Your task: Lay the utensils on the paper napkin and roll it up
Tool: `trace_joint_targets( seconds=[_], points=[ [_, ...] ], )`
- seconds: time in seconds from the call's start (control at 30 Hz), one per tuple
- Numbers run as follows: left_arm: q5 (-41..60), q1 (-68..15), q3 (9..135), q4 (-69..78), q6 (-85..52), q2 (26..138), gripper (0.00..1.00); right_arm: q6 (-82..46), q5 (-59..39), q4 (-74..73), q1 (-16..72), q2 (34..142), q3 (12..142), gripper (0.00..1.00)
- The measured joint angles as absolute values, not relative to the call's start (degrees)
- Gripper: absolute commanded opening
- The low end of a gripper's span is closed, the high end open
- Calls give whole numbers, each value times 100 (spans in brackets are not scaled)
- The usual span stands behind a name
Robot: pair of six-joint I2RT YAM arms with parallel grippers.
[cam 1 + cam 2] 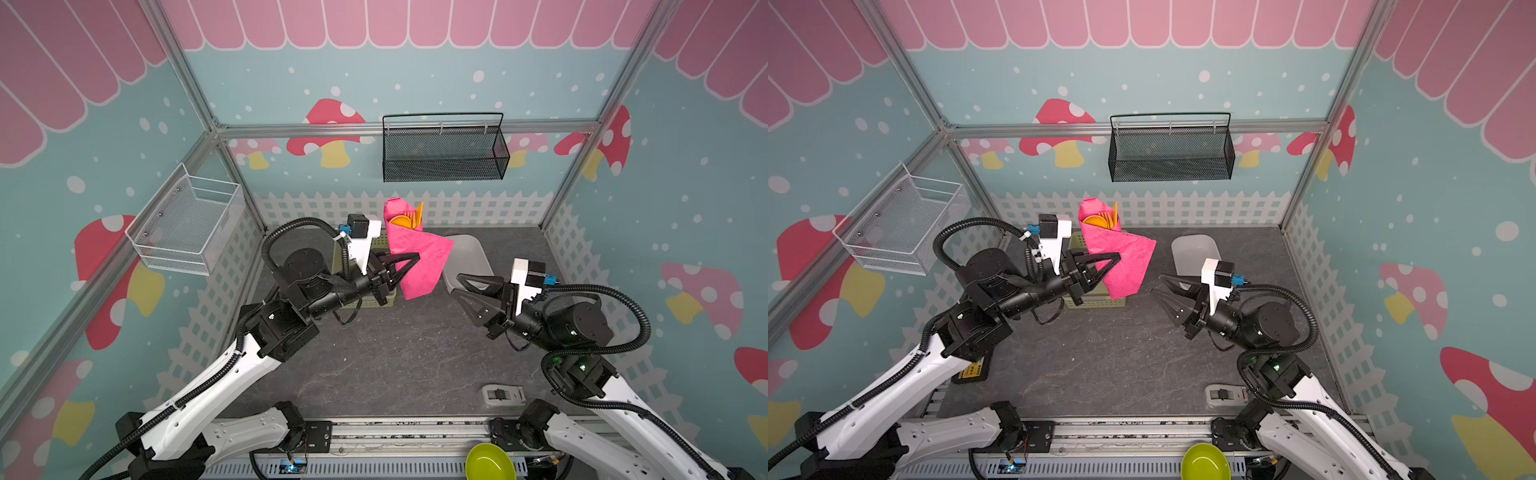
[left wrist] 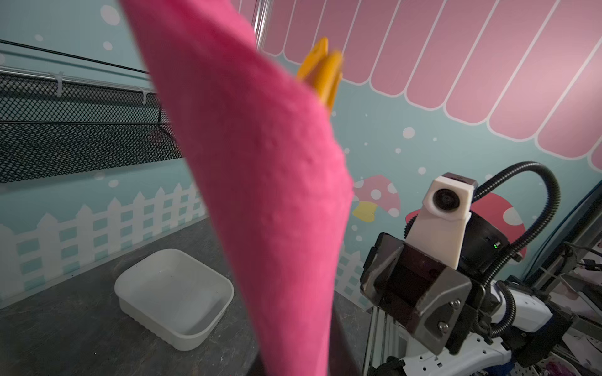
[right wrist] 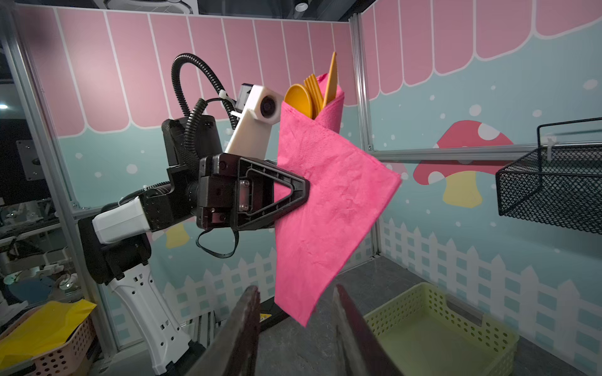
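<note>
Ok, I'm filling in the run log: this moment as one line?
left gripper: shut on paper napkin | utensils: wrapped inside, tips showing | right gripper: open, empty

The dark stone-look table (image 1: pixel 374 357) carried a pale green basket (image 1: pixel 368 304) (perforated) beneath the left gripper (image 1: pixel 417 256) and a white tray (image 1: pixel 467 253) just beyond the right gripper (image 1: pixel 456 285).

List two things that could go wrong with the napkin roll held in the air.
The paper napkin is pinched only by the left hand; its loose flap hangs unrolled, so the wrap may unwind.
The utensils poke out of the open top; if the roll slackens or tips, they could slip out. The right hand, open and apart, gives no support.
</note>
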State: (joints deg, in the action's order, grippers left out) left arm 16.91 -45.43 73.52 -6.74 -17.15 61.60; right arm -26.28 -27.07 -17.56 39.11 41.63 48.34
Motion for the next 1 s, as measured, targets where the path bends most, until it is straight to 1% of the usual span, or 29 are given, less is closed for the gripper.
trace_joint_targets(
  seconds=[0.13, 0.3, 0.5, 0.73, 1.0],
  points=[
    [1743, -4541, 7279, -705, -1629, 6169, 0, -2545, -3131, -1699, 3911, 4519, 5271, 39],
    [1914, -4541, 7212, -705, -1599, 6219, 0, -2440, -3439, -1575, 3911, 4930, 5640, 42],
    [2235, -4541, 7192, -666, -1577, 6237, 0, -2335, -3452, -1339, 3911, 5175, 5808, 42],
    [2676, -4541, 7157, -489, -1581, 6267, 0, -2268, -3417, -1177, 3911, 5216, 5808, 42],
    [2923, -4541, 7137, -333, -1584, 6278, 0, -2265, -3402, -1151, 3911, 5218, 5808, 42]
  ],
)
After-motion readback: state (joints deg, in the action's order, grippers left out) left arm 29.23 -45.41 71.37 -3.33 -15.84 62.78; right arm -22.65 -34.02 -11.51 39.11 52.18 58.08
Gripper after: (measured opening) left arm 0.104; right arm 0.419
